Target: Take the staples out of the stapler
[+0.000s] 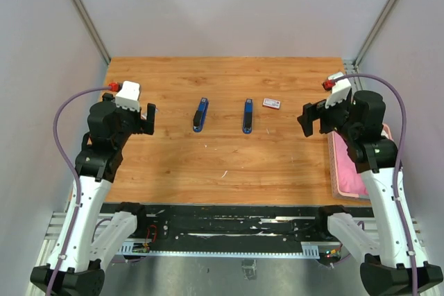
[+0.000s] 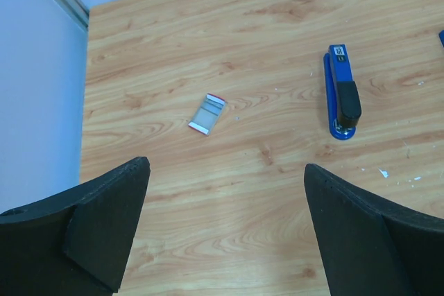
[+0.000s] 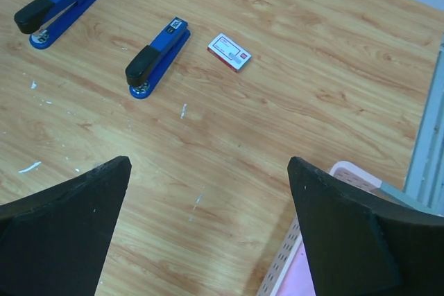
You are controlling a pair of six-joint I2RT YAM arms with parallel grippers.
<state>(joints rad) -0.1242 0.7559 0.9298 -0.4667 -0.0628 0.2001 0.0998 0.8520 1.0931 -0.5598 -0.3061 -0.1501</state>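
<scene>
Two blue staplers with black tops lie closed on the wooden table, the left stapler [image 1: 200,115] [image 2: 343,95] [image 3: 55,8] and the right stapler [image 1: 248,116] [image 3: 157,57]. A short silvery-grey box or tray [image 2: 207,114] with one white and one red end lies flat on the wood, left of the left stapler. My left gripper [image 1: 148,117] [image 2: 225,164] is open and empty, hovering above the table near that object. My right gripper [image 1: 312,121] [image 3: 209,161] is open and empty, above the table's right side. A tiny strip is not clearly made out.
A small white box with red print [image 1: 272,103] [image 3: 229,52] lies right of the right stapler. A pink perforated basket [image 1: 345,168] [image 3: 305,268] stands at the table's right edge. Small pale flecks [image 3: 184,110] dot the wood. Grey walls enclose the table.
</scene>
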